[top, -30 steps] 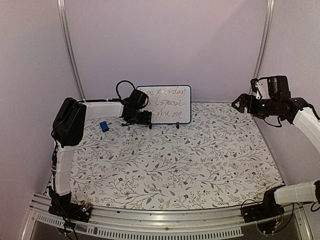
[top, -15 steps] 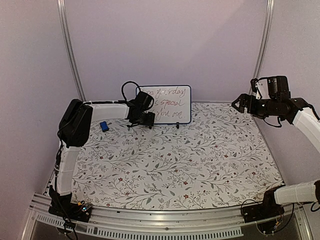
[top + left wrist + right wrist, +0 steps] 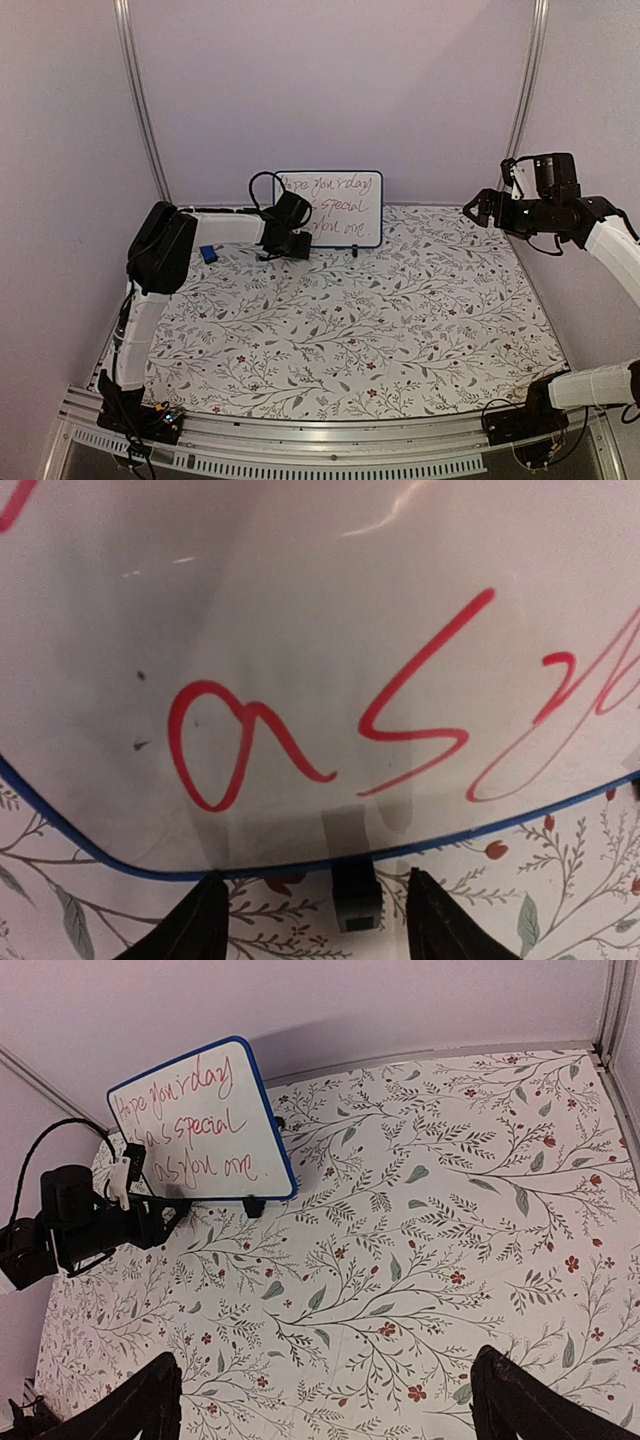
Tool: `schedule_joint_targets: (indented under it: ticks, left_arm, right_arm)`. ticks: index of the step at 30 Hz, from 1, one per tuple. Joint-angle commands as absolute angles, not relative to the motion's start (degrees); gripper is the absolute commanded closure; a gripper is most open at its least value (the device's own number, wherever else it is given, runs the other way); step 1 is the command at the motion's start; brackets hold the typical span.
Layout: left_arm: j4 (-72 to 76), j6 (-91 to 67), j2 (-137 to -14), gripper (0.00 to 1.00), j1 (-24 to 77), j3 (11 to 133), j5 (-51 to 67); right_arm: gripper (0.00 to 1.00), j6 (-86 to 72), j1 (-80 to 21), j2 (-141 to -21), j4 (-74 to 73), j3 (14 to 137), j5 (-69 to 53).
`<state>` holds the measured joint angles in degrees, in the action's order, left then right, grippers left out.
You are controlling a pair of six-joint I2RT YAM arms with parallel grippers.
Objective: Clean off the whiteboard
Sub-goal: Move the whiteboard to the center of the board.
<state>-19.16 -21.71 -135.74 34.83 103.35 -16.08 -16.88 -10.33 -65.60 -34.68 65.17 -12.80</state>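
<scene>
Left jaws: left gripper (image 3: pixel 315 930) spread open, nothing in it.
Right jaws: right gripper (image 3: pixel 478 208) also open, hanging high and well away.
Changed: left arm (image 3: pixel 215 225) slid right, now at the whiteboard (image 3: pixel 340 205) lower-left corner. Red writing (image 3: pixel 250 755) all there and blue eraser (image 3: pixel 208 253) left behind, so wiping hasn't started imo.
Whiteboard: upright at the tabletop (image 3: pixel 380 330) far edge.
Room: wall (image 3: pixel 330 90) close behind. Bottom frame edge and foot (image 3: pixel 356 905) just ahead. Open tabletop in front.
</scene>
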Motion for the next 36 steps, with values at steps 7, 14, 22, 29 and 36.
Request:
schedule_joint_targets:
  ticks: [7, 14, 22, 29, 36]
  left_arm:
    - [-16.9, -22.9, -138.0, 0.51, 35.3, 104.8, -16.4]
    - [-13.6, -22.6, -137.5, 0.67, 35.4, 102.4, -17.2]
    - [-9.6, -21.9, -137.2, 0.73, 35.5, 99.2, -18.5]
    - [-1.5, -20.6, -135.3, 0.73, 35.9, 92.8, -20.3]
    - [8.2, -18.8, -133.0, 0.72, 36.3, 87.2, -20.6]
  right_arm:
    - [0.01, -16.5, -9.9, -64.9, -34.1, 64.9, -13.4]
    - [0.01, -16.6, -10.0, -65.1, -34.0, 65.0, -13.5]
    - [0.01, -16.6, -10.0, -65.2, -33.7, 64.2, -13.8]
    - [0.01, -16.8, -10.0, -65.1, -33.3, 63.5, -14.2]
    - [0.01, -16.8, -10.0, -64.9, -33.2, 63.2, -14.3]
